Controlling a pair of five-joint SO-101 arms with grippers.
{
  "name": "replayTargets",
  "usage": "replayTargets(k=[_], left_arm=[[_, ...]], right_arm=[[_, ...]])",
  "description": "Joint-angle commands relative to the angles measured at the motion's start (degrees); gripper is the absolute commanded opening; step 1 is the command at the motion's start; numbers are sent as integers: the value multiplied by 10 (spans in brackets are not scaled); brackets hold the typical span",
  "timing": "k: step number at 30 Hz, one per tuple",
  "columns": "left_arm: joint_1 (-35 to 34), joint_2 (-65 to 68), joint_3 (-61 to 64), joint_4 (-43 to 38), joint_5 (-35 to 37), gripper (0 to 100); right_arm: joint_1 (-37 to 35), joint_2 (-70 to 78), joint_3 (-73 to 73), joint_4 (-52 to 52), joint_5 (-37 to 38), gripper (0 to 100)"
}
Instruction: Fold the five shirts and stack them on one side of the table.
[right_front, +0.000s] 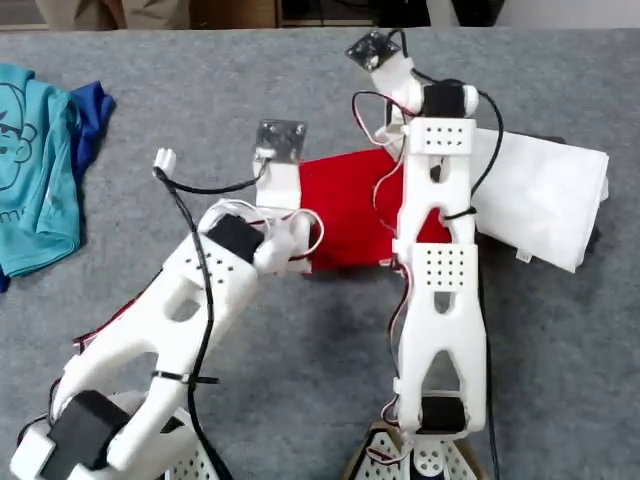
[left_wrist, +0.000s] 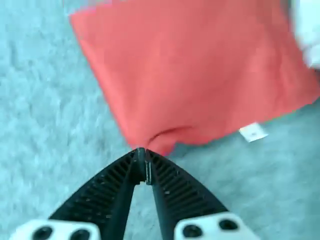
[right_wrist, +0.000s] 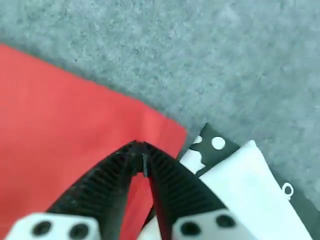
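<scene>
The red shirt (right_front: 345, 205) is a creased rectangle, partly lifted off the fuzzy grey surface (right_front: 300, 340), with open room around its free edges. The left jaws pinch one corner. The right jaws are closed on another corner, by the folded white shirt (right_front: 545, 195).

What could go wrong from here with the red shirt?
1. The left gripper pinches only a corner of the red shirt; it might slip out under a pull.
2. The right gripper is shut over the shirt, but a hold on fabric isn't visible; a one-sided pull could skew the fold.
3. The red shirt abuts the white shirt; dragging may disturb it.
</scene>
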Motion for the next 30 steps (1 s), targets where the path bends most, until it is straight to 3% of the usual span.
replayTargets(k=[1,8,13,19,30], left_arm=[[6,5,-10,-49,29,18],[6,175,-25,-171,36,18],[16,261,-78,-113,35,18],[40,261,-80,-23,34,18],[90,99,25,-33,30,18]], right_arm=[[2,-41,-22,3,-20,3],[0,7,-22,-15,-43,3],[8,80,-27,-23,-58,3],[10,102,-28,-27,-55,4],[6,96,-3,-39,-18,4]])
